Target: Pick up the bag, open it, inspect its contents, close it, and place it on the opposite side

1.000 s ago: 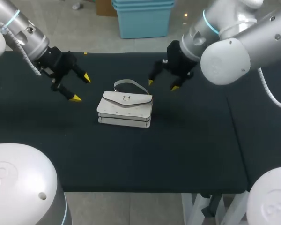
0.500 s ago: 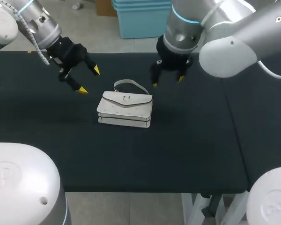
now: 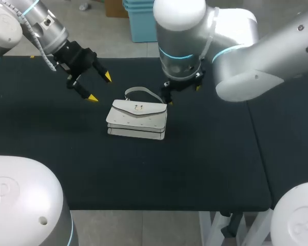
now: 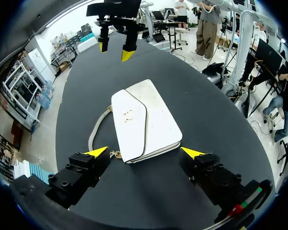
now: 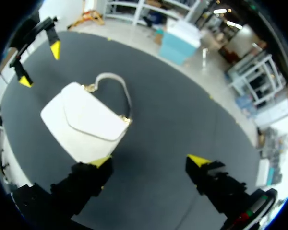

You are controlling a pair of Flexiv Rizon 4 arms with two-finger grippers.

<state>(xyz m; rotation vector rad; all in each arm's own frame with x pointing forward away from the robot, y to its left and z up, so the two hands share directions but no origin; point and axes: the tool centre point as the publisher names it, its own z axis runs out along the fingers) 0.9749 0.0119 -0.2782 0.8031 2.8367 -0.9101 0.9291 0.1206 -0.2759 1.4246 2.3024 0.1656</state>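
A white flap bag (image 3: 137,119) lies flat on the black table, its thin strap (image 3: 142,92) looped on the far side. My left gripper (image 3: 100,87) hangs open above the table, to the left of the bag and a little beyond it. In the left wrist view the bag (image 4: 144,120) lies just ahead of the open gripper (image 4: 144,152). My right gripper (image 3: 183,95) hovers open over the bag's far right corner. In the right wrist view the bag (image 5: 84,122) sits ahead of one finger of the open gripper (image 5: 149,161). Neither gripper touches the bag.
The black table top (image 3: 205,164) stretches wide on every side of the bag. Its front edge runs near the view's bottom. My right arm's big upper links hang over the table's far right part.
My right arm has swung left, bringing its gripper from right of the bag to over its far right corner. My left gripper has shifted right and farther back, toward the bag. The bag has not moved.
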